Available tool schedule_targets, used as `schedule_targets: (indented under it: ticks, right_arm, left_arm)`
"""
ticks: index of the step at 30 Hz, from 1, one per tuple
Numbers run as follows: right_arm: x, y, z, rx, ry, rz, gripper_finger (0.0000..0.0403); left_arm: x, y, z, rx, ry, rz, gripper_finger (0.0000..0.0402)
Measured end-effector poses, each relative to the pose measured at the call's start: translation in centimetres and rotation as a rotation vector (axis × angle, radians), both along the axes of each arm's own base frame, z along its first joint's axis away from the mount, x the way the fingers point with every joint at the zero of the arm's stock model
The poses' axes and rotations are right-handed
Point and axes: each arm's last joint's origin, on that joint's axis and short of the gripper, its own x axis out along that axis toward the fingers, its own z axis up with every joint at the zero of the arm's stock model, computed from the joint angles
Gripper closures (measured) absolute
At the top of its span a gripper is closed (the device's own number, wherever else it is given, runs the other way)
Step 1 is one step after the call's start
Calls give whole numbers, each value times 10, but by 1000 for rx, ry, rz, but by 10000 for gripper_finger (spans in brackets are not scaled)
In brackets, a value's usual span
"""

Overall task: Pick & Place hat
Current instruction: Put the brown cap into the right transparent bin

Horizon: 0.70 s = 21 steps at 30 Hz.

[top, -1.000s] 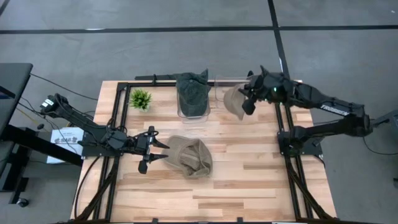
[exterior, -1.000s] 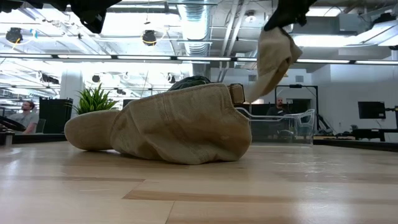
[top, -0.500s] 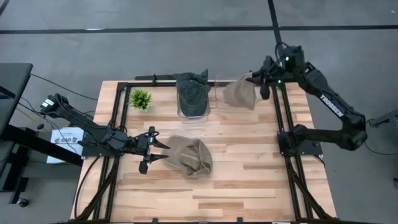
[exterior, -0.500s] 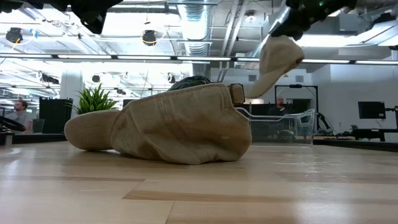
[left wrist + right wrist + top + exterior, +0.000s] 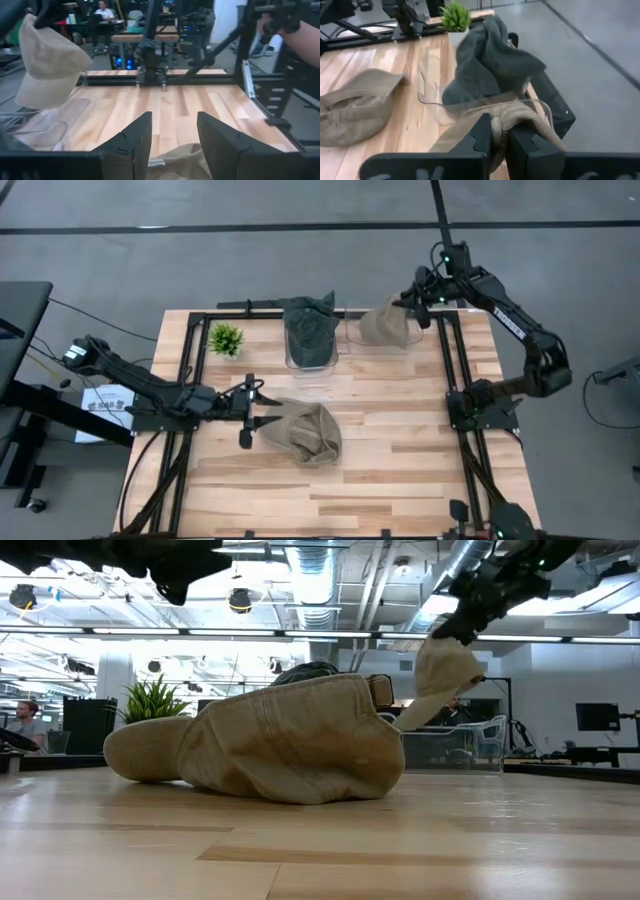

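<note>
Hat work stands partway. A dark green hat point(image 5: 309, 330) already sits in one clear bin point(image 5: 311, 358) at the back of the counter point(image 5: 400, 460). The right gripper point(image 5: 421, 308), jaws clenched on a tan hat point(image 5: 384, 326), hangs it over the neighbouring clear bin point(image 5: 352, 330), not yet let go. A second tan hat point(image 5: 306, 430) lies on the counter, and the left gripper point(image 5: 252, 418), jaws parted and holding nothing, hovers well above and beside it. By my reading, one release and one more pick remain.
</note>
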Motion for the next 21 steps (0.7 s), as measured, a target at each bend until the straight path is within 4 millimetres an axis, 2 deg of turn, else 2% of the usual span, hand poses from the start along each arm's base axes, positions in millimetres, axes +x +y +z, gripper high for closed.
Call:
schedule_targets:
  ticks: [5, 10, 21]
  right_arm:
    - [2, -14, -8, 72, 43, -14, 386]
    - [2, -15, -14, 143, 101, -11, 386]
    - [-3, 13, -9, 279, 250, -101, 386]
  left_arm:
    - [1, 4, 0, -4, -2, 23, 247]
    - [2, 5, 1, -7, -10, 25, 247]
    - [2, 6, 14, -51, -135, 30, 247]
